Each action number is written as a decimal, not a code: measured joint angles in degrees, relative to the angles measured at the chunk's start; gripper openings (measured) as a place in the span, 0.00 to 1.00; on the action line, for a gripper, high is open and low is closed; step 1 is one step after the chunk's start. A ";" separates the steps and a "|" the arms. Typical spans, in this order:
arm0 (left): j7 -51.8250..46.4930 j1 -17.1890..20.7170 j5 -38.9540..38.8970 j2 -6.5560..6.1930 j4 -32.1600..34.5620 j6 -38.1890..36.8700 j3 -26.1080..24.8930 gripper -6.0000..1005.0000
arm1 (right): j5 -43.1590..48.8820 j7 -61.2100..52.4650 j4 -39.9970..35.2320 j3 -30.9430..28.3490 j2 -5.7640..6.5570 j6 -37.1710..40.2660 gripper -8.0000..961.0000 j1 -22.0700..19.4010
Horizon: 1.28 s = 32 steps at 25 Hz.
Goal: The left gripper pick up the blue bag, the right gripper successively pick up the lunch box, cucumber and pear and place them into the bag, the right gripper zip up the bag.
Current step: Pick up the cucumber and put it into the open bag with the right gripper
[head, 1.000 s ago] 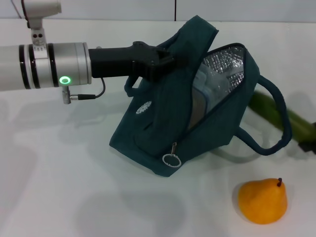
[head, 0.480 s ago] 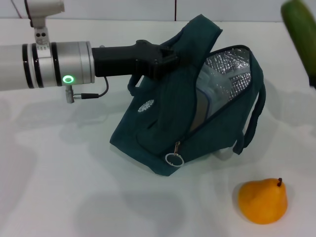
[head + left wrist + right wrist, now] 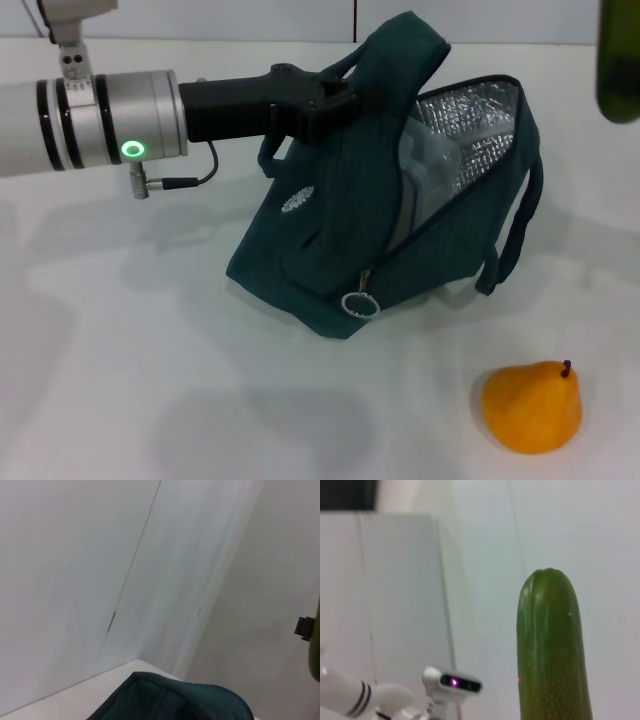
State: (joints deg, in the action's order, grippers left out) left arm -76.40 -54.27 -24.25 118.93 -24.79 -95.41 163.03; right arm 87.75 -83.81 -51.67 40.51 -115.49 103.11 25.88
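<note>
White desk [image 3: 150, 380] — left gripper [image 3: 335, 100] clamped on blue bag [image 3: 330, 250]; cucumber [image 3: 620, 60] held aloft, right jaws unseen — lower end-first into foil mouth.

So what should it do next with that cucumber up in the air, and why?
Probably carry the cucumber across to above the blue bag's open foil-lined mouth, then lower it in. The left end effector holds the bag up by its side fabric, the cucumber hangs off to one side, and the pear waits on the table.
</note>
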 joint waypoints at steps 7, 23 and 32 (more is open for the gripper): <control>0.30 -0.35 0.02 0.23 0.00 -0.04 0.00 0.05 | -3.38 9.31 20.53 1.13 0.11 -2.29 0.60 8.19; 0.45 0.02 0.12 0.25 0.01 0.13 0.00 0.05 | -4.11 15.16 29.05 13.64 -0.65 -5.90 0.60 10.58; 1.22 -0.37 0.43 0.31 0.95 0.36 0.00 0.05 | -7.15 22.69 35.13 14.46 -0.70 -8.21 0.61 11.92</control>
State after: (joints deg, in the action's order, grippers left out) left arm -75.18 -54.64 -23.82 119.24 -23.84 -95.04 163.03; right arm 80.60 -61.12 -16.54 54.96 -116.18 94.90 37.79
